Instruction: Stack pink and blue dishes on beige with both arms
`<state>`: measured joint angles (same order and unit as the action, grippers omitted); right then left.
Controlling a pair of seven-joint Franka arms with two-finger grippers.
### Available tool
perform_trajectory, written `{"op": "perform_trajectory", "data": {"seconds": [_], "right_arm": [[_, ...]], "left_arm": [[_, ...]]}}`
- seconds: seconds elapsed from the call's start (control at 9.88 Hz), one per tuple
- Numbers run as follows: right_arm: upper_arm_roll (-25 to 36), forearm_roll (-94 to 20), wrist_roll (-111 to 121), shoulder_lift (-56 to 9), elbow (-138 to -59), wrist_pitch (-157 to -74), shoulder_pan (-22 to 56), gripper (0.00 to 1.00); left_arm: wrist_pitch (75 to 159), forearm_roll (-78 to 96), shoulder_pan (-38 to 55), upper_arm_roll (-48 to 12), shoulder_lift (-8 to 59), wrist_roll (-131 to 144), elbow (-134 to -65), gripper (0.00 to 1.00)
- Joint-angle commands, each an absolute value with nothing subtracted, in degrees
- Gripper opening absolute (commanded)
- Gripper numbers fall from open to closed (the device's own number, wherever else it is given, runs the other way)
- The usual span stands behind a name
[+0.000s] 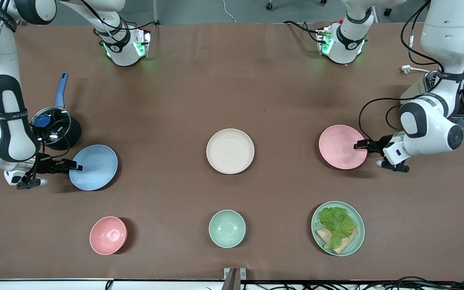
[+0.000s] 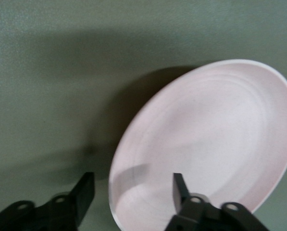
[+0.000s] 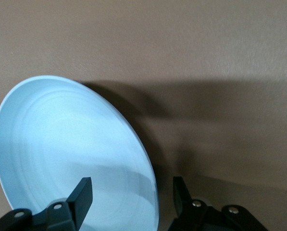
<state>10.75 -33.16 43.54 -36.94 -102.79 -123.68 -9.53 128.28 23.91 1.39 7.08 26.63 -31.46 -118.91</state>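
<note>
At frame centre: shallow round matte beige plate (image 1: 230, 151), bare, on surface. Lower left: right gripper (image 1: 73, 166), jaws apart astride rim of light blue plate (image 1: 94, 167). Right: left gripper (image 1: 360, 145) likewise astride pale pink plate (image 1: 341, 146). Step: grasping. Next, likely: close, lift, carry to beige in turn.

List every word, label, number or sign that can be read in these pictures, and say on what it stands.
No text can be read.
White print on the black strap around the right arm: too small to read.
Pink plate, blue plate, cream plate: no marks.
Left pincer, open at the pink plate's rim, and right pincer, open at the blue plate's rim: no label shows.
</note>
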Motion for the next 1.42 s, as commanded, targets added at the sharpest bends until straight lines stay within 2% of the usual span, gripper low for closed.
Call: {"op": "perform_trajectory", "data": {"seconds": [0.0,0.1,0.3,0.51,0.61,0.71,0.91,1.11,1.32], "right_arm": [[11.33,-36.12,44.65,-36.48,-104.24,-124.02,-9.85,0.14],[12.03,-36.12,44.30,-36.47,-103.46,-123.67,-9.58,0.01],[13.26,-35.43,40.98,-36.39,-100.56,-122.09,-8.27,0.01],[17.04,-30.53,31.43,-36.30,-92.69,-110.72,-5.46,0.01],[16.96,-26.84,24.68,-36.04,-87.24,-103.52,-5.10,0.01],[16.79,-23.85,19.82,-35.77,-83.01,-98.84,-3.88,0.01],[16.27,-23.64,17.14,-32.11,-81.30,-95.80,-0.98,0.01],[12.76,-23.56,9.98,-25.88,-83.83,-95.54,0.26,0.01],[7.33,-23.29,1.35,-17.44,-89.70,-95.97,0.79,0.01]], "left_arm": [[130.86,24.87,1.49,7.29,27.95,-32.78,-118.92,0.13],[130.87,24.87,1.49,7.29,27.86,-32.87,-119.00,0.04],[130.87,24.87,1.49,7.29,26.82,-32.44,-119.09,0.00],[129.12,24.87,1.58,6.77,21.04,-31.73,-119.00,0.00],[127.81,24.79,1.50,5.03,18.40,-30.25,-118.83,0.00],[127.18,24.79,1.49,1.96,16.02,-27.28,-118.83,0.00],[127.61,24.00,1.49,-8.82,14.76,-12.65,-117.87,0.00],[130.58,22.95,1.76,-18.67,17.39,1.43,-116.11,0.00],[140.92,14.55,2.37,-27.12,23.25,17.76,-115.49,0.00]]}}
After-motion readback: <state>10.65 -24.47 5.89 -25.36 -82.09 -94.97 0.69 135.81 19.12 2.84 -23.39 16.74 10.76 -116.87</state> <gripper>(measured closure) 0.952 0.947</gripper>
